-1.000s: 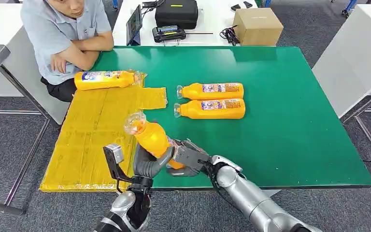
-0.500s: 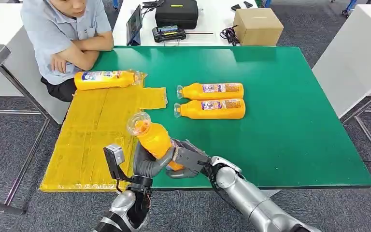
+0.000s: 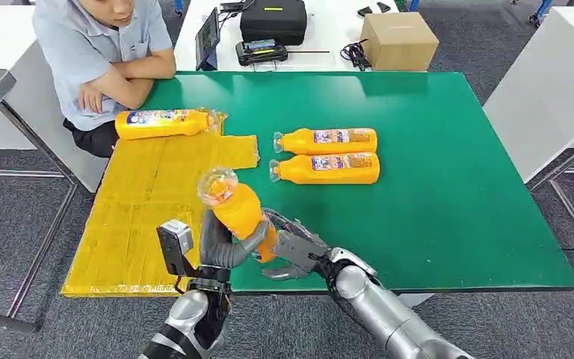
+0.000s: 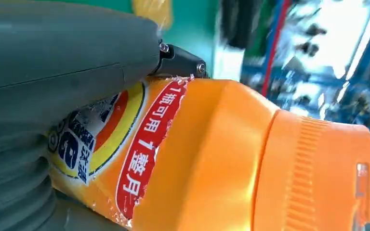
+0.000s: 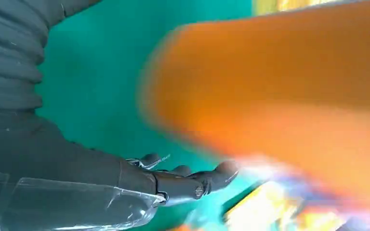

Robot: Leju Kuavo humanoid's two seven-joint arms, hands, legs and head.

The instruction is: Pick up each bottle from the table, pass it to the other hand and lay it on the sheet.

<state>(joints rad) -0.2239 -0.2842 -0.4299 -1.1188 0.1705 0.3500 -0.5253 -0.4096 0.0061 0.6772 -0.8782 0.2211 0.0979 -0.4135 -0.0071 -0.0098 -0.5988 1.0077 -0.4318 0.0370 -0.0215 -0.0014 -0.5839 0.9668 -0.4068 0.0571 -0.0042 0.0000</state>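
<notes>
Left hand (image 3: 224,247) is gripping the handed-over bottle (image 3: 235,209) above the table's near edge while the right hand (image 3: 288,250), blurry but looking let go, is hanging beside it, one bottle (image 3: 161,123) lying on the sheet (image 3: 142,217), two bottles (image 3: 327,155) waiting beyond.

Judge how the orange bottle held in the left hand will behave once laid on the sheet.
The orange bottle looks rigid, keeping its shape in the left hand. Its rounded body may roll on the yellow sheet. The glossy label might be slippery.
</notes>
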